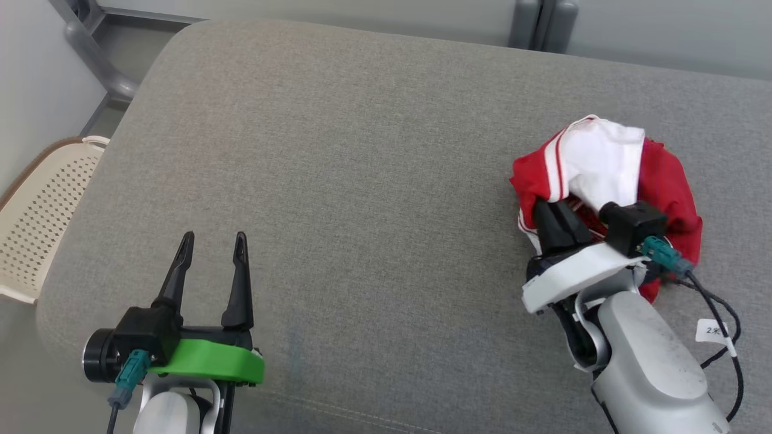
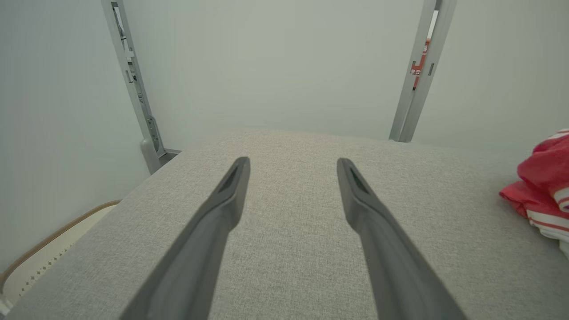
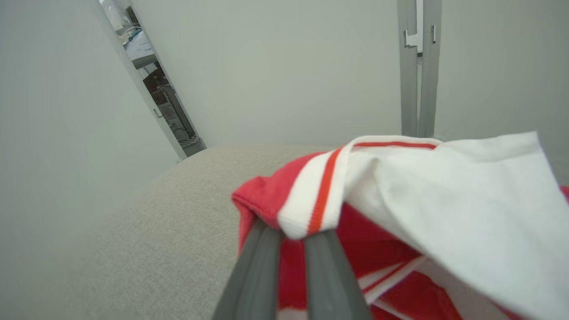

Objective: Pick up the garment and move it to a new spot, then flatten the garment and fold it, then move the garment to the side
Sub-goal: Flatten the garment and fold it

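Observation:
The garment (image 1: 609,175) is a crumpled red and white piece with striped trim, bunched at the right of the grey cushion (image 1: 362,199). My right gripper (image 1: 558,208) reaches into its near edge. In the right wrist view the two fingers (image 3: 266,262) stand close together, shut on the garment (image 3: 400,213), with their tips hidden under a red and white fold. My left gripper (image 1: 214,238) hovers open over the cushion's near left part, with nothing between its fingers. The left wrist view shows the same gripper (image 2: 293,164) and the garment (image 2: 544,186) far off at the right edge.
A cream perforated basket stands beside the cushion's left edge. Grey metal frame posts (image 1: 90,48) rise behind the cushion against pale walls. Bare cushion stretches between the two grippers.

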`<state>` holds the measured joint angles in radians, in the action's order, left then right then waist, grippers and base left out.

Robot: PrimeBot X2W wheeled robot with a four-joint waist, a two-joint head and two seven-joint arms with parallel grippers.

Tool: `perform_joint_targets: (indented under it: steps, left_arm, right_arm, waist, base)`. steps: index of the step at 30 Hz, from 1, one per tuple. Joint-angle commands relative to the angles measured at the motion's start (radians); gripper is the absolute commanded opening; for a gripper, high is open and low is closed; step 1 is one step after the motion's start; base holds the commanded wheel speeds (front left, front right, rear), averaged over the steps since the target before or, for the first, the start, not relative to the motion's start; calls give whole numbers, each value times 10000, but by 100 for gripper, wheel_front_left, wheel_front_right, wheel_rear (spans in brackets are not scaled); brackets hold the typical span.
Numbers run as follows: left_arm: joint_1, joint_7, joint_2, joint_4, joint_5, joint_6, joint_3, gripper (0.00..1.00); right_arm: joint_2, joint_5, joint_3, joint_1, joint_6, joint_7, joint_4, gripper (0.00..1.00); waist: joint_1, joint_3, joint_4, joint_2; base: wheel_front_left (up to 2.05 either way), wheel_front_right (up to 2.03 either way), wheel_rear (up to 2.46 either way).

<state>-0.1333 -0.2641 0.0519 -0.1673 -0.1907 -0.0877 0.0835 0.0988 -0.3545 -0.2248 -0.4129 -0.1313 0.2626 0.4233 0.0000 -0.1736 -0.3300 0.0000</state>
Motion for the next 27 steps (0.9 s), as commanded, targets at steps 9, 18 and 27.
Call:
perform_joint_targets:
  steps: [9, 18, 27]
  left_arm:
    - [228, 1, -13, 14, -127, 28, 25, 100]
    - [61, 0, -12, -25, -422, 256, 445, 100]
    - [295, 0, -11, -49, -465, 336, 325, 100]
  right_arm:
    - [-211, 227, -3053, -239, 13, 30, 572, 0]
    - [-424, -491, -5294, -751, 13, 30, 2372, 63]
    - [30, -633, -4944, -428, 13, 29, 2399, 100]
  waist:
    - [0, 51, -519, 0]
    - [0, -63, -785, 0]
    - [0, 164, -202, 0]
  base:
    - [0, 0, 0]
    - [0, 0, 0]
    - [0, 0, 0]
